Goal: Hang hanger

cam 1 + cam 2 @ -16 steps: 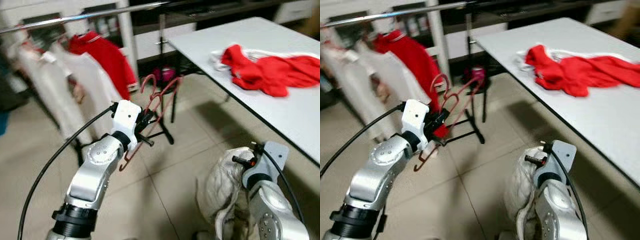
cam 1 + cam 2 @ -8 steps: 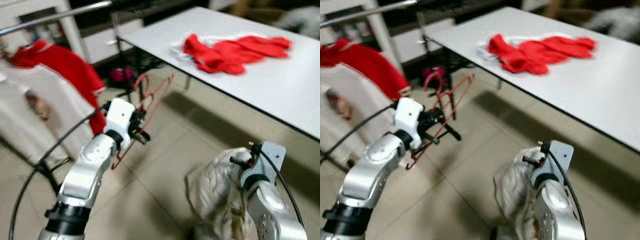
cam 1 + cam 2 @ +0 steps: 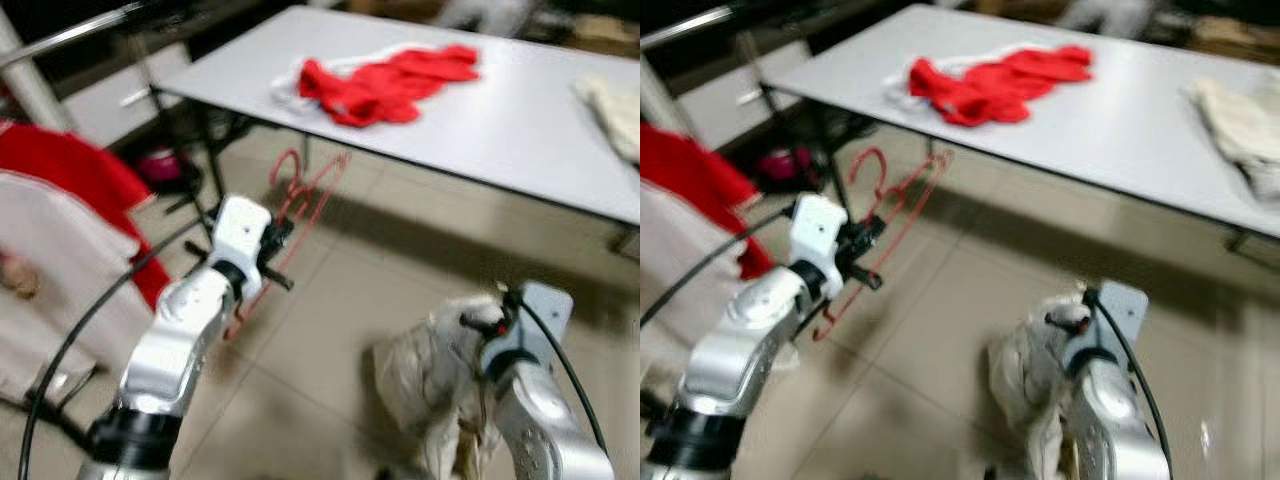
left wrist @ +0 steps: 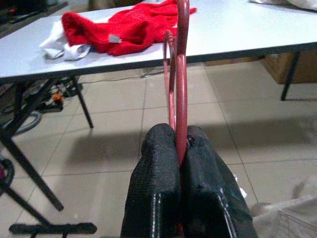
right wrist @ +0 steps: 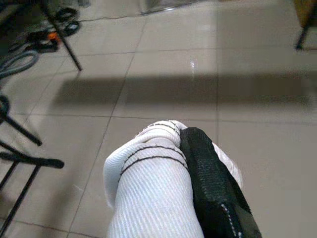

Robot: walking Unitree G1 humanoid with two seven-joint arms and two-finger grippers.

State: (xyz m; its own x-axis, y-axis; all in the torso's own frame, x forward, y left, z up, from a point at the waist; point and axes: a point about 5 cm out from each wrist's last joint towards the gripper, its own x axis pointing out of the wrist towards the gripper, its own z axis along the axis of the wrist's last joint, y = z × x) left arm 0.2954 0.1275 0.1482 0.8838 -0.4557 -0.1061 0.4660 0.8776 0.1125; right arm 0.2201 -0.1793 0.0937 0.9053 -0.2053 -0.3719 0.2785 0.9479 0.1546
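Observation:
My left gripper [image 3: 270, 252] is raised in front of me, shut on a thin red wire hanger [image 3: 305, 192] whose hook points up. In the left wrist view the red wire [image 4: 181, 74] runs out from between the two closed black fingers [image 4: 156, 168]. The clothes rail [image 3: 70, 30] crosses the far upper left, with a red garment [image 3: 85, 180] and a white one [image 3: 50, 270] hanging from it. My right gripper [image 3: 487, 325] is low at the right, shut on a crumpled white garment [image 3: 430, 370]; its ribbed cloth [image 5: 148, 198] lies against the black finger [image 5: 208, 183].
A long white table [image 3: 520, 130] stretches across the right, bearing a red garment [image 3: 385, 78] and a pale cloth [image 3: 615, 110] at its far end. Black stand legs [image 3: 195, 190] rise from the tiled floor [image 3: 380, 270] by the table's left end.
The whole picture has swung: rail and hung clothes slid left, more of the table came in at the right. Both grippers keep their hold.

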